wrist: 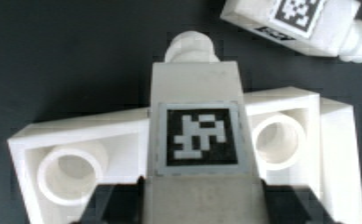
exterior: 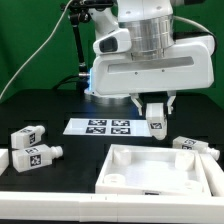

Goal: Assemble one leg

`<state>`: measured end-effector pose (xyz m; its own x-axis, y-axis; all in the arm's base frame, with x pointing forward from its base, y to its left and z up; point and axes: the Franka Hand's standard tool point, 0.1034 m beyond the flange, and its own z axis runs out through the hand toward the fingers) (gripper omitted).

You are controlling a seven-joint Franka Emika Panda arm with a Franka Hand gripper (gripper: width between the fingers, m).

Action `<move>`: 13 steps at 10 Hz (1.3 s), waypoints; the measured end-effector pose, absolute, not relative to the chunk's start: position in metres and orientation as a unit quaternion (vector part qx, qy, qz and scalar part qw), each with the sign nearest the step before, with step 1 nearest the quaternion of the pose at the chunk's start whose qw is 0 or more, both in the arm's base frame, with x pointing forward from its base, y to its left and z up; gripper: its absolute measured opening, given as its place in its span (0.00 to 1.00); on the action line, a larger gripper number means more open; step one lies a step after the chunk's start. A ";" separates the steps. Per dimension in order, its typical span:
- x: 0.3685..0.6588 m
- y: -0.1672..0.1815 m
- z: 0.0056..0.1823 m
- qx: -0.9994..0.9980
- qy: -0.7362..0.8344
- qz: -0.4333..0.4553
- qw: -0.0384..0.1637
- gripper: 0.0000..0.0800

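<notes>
My gripper [exterior: 155, 108] is shut on one white leg [exterior: 155, 121] and holds it tilted in the air above the far edge of the white tabletop [exterior: 128, 155]. In the wrist view the held leg [wrist: 199, 120] shows its square tag and its narrower stub end pointing away from the gripper [wrist: 199, 198]. Below it lies a corner of the tabletop [wrist: 62, 140] with round holes on either side. Another leg [wrist: 302, 25] lies on the black table beyond that corner.
Two loose legs [exterior: 27, 136] [exterior: 36, 156] lie at the exterior view's left, and one leg [exterior: 196, 147] lies to the right of the tabletop. The marker board [exterior: 100, 126] lies behind the tabletop. A green backdrop stands at the back.
</notes>
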<state>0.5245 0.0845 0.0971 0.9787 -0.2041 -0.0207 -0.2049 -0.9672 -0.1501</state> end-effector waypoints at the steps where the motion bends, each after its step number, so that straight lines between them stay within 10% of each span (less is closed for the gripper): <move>1: 0.530 0.086 0.099 -0.992 0.100 -0.040 0.072 0.36; 6: 0.573 0.120 0.141 -0.973 0.035 -0.217 0.065 0.36; 13: 0.610 0.134 0.138 -0.954 -0.044 -0.295 0.045 0.36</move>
